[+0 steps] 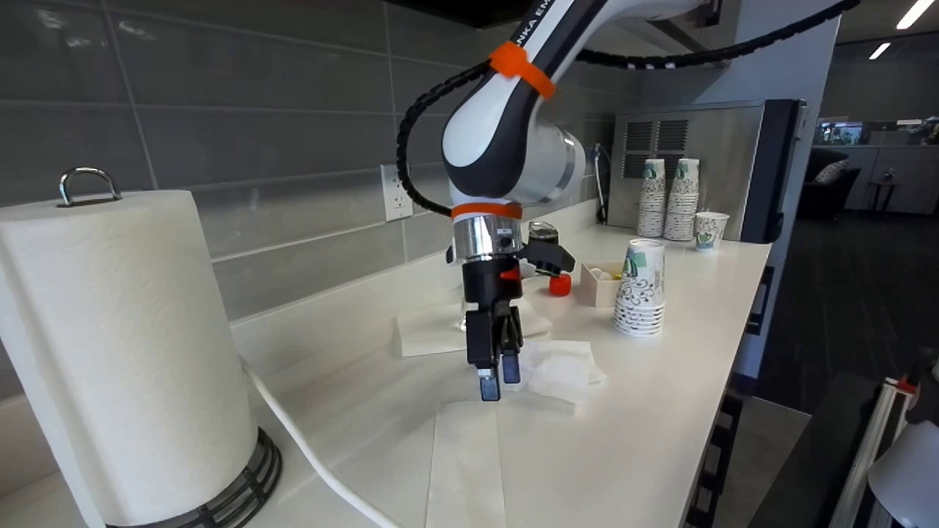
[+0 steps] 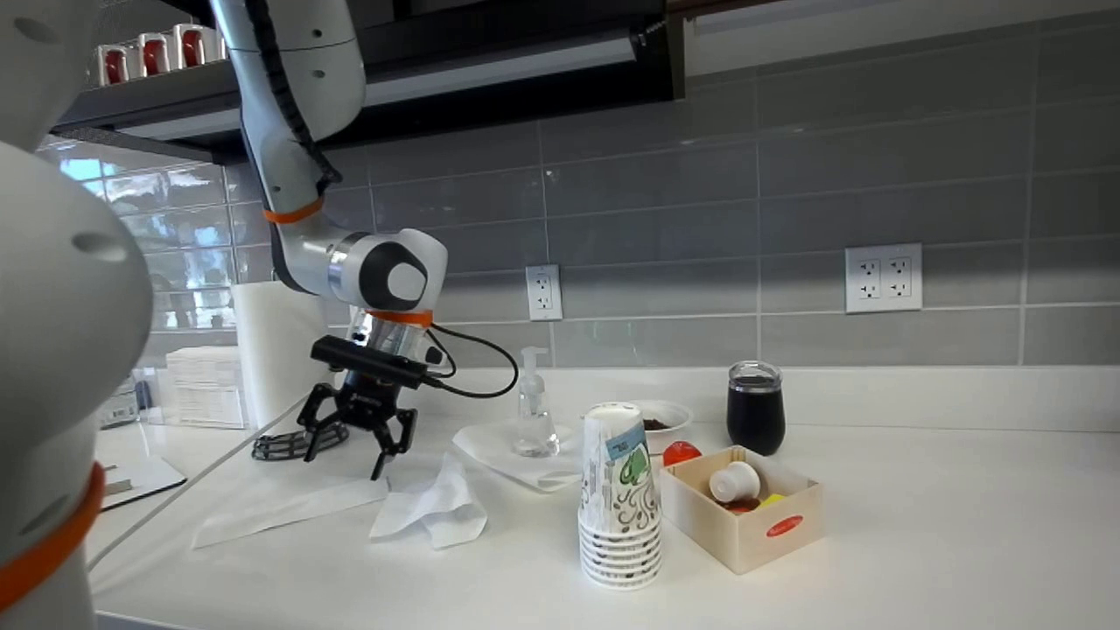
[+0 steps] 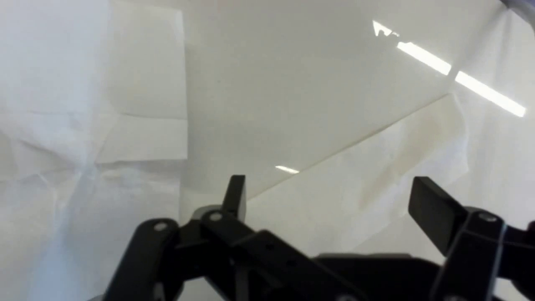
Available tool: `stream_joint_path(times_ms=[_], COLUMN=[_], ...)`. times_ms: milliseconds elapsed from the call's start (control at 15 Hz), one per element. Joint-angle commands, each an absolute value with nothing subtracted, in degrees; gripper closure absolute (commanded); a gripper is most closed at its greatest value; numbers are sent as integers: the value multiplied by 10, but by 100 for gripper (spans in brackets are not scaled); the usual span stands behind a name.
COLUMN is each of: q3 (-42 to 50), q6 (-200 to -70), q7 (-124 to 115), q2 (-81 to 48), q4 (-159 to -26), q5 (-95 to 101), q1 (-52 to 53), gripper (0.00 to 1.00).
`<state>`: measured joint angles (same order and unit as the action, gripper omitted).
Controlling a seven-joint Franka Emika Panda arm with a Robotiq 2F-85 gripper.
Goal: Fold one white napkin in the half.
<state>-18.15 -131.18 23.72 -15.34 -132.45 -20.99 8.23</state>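
A long narrow white napkin lies flat on the counter in both exterior views [image 1: 466, 473] [image 2: 284, 514]. It also crosses the wrist view [image 3: 334, 200]. A second white napkin, creased and partly raised, lies beside it in both exterior views [image 1: 561, 372] [image 2: 442, 506]. It fills the left of the wrist view [image 3: 138, 83]. My gripper [image 1: 500, 380] is open and empty, pointing down. In an exterior view the gripper [image 2: 345, 467] is over the end of the flat napkin nearest the creased one. In the wrist view the flat napkin shows between the spread fingers [image 3: 328, 198].
A paper towel roll [image 1: 132, 352] and a white cable [image 1: 315, 462] are near the wall. A soap dispenser [image 2: 534, 411] stands on another white napkin [image 2: 490, 451]. A cup stack [image 2: 619, 490], a wooden box [image 2: 770, 534] and a dark tumbler [image 2: 756, 409] stand farther along.
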Motion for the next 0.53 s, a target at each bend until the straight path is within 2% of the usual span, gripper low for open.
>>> stream_joint_path(times_ms=[0,467], q3=[-197,-153], q6=[-1340,-1419], q7=[314,135], q2=[-101,-54], q4=[-1367,-1433], q5=[-277,-170], q1=[66,103], gripper=[0,0])
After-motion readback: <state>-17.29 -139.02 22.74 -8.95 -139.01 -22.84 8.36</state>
